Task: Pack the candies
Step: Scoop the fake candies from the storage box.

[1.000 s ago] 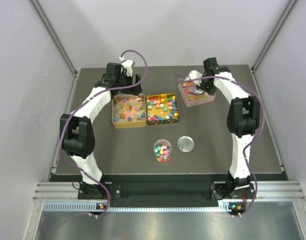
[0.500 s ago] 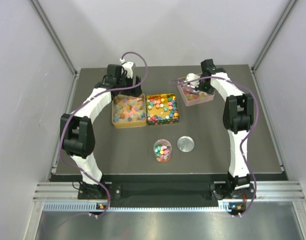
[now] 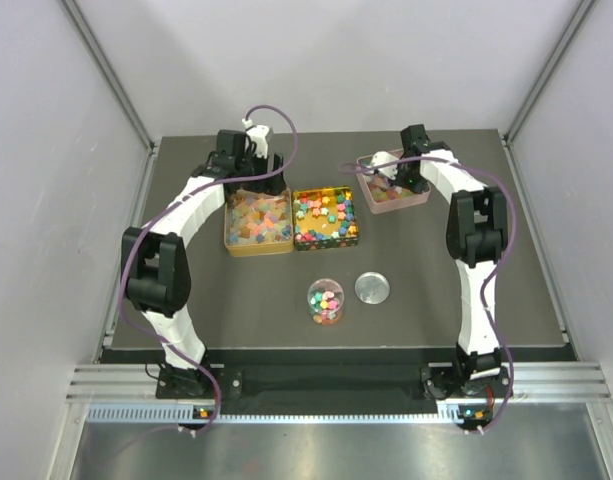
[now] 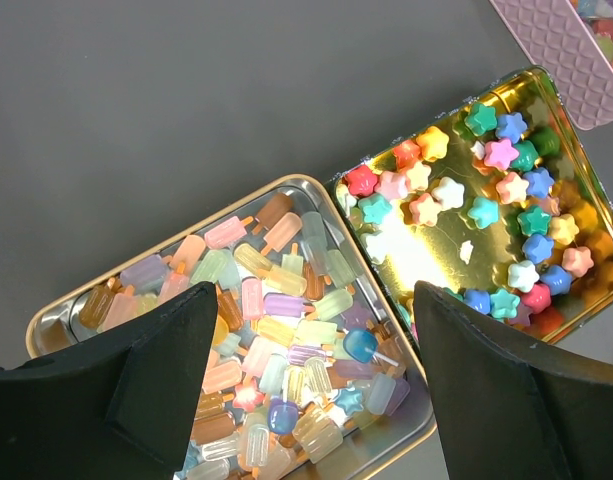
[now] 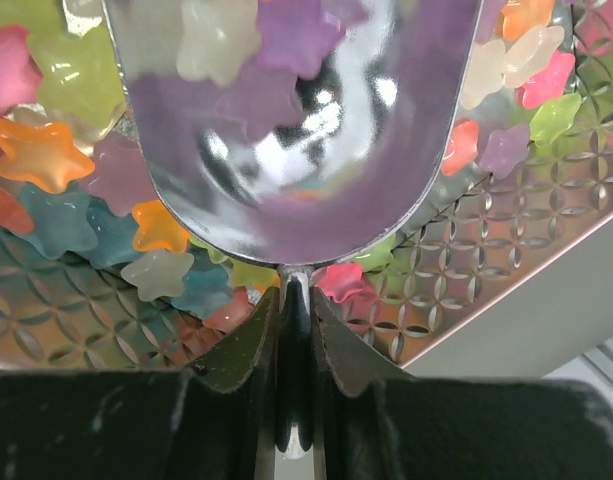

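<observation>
Pale walls (image 3: 316,70) close in a dark desk (image 3: 186,320), with both arm bases bolted at its near edge. Each arm reaches to the far half of the desk, the left arm (image 3: 176,225) bowing out on its side and the right arm (image 3: 476,230) on the other.

Two shallow tins sit side by side, touching, near the middle. The silver tin (image 4: 286,182) is on the left and the gold tin (image 4: 426,250) on the right. A pink tray (image 3: 394,209) lies just beyond the gold tin's far right corner.

The left claw (image 4: 314,300) hangs above the silver tin with its jaws spread wide and nothing between them. The right claw (image 5: 294,330) is down in the pink tray, clamped shut on the thin handle of a metal scoop (image 5: 296,120).

Nearer the bases stands a small clear cup (image 3: 325,312), and a round silver lid (image 3: 372,288) lies flat just to its right, apart from it.

The candies (image 4: 276,330) are spread over four places:
- **Silver tin:** pale, translucent, ice-lolly-shaped pieces, heaped.
- **Gold tin:** bright star-shaped pieces, with bare floor showing.
- **Pink tray:** star-shaped pieces around and under the scoop, with several in its bowl.
- **Cup:** mixed colours, partly filling it.
</observation>
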{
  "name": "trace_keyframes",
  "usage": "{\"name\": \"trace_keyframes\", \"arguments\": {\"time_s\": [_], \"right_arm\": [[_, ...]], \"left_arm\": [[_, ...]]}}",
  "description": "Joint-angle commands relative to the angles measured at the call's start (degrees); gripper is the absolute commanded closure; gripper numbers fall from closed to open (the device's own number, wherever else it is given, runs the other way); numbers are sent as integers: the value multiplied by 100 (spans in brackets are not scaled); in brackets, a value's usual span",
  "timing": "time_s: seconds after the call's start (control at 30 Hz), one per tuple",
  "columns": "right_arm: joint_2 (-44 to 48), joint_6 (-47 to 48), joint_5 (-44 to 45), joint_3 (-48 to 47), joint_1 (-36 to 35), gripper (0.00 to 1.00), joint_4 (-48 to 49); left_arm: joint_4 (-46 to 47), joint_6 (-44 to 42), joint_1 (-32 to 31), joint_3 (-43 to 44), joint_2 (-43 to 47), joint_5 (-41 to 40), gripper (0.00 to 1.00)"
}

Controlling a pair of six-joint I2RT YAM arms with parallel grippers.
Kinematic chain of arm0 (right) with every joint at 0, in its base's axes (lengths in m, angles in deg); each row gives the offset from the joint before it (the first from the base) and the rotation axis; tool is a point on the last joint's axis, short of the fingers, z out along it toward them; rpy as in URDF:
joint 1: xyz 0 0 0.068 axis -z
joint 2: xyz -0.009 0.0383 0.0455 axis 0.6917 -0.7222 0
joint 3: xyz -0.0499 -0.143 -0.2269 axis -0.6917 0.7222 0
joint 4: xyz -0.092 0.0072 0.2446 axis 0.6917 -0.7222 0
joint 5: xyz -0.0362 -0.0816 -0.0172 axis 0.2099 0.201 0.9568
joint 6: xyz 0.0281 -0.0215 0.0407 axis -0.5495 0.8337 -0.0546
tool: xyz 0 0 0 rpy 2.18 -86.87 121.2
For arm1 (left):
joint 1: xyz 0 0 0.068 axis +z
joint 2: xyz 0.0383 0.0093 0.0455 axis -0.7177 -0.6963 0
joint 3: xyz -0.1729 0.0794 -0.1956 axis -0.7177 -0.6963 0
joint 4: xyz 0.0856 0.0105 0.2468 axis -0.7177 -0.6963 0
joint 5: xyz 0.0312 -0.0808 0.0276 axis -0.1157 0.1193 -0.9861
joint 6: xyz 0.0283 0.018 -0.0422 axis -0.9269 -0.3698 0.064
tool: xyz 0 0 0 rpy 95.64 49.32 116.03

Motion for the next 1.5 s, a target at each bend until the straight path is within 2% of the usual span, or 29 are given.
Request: {"name": "trace_keyframes", "arguments": {"time_s": [0.0,0.37,0.67,1.03,1.2,1.47], "right_arm": [[3,-277,-470,59,-147,100,-143],[645,-471,-742,559,-262,100,-424],[1155,-840,-743,1139,-736,100,-591],[1506,-1947,-531,1289,-807,100,-1083],[1778,-2175,-523,1736,-877,100,-873],[2463,-2571,-733,2466,-666,100,295]], "left_arm": [[59,-86,-41,133,-14,-6,16],[112,-95,-50,151,-102,38,16],[112,-77,-33,98,-14,-50,16],[428,10,73,142,109,91,16],[481,46,152,169,179,99,16],[139,-86,187,563,232,47,16]]}}
